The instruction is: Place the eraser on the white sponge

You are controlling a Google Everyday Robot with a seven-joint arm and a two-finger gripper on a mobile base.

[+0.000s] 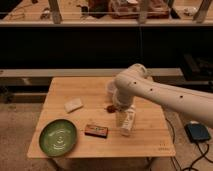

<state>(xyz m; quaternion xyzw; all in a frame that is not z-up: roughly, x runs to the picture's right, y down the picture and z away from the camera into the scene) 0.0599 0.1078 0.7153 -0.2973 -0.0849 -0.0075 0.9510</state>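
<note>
The eraser [96,130], a flat dark block with an orange-red edge, lies on the wooden table [90,90] near its front edge, right of the green plate. The white sponge [73,104], a small off-white pad, lies further back and to the left, apart from the eraser. My gripper [120,118] points down over the table's right half, to the right of the eraser and just behind it, close beside the upright white carton. It hangs well to the right of the sponge.
A green plate [58,136] sits at the front left corner. An upright white carton [129,121] stands right of the gripper. A small dark-red lump [110,108] lies left of the wrist. A dark shelf unit stands behind the table.
</note>
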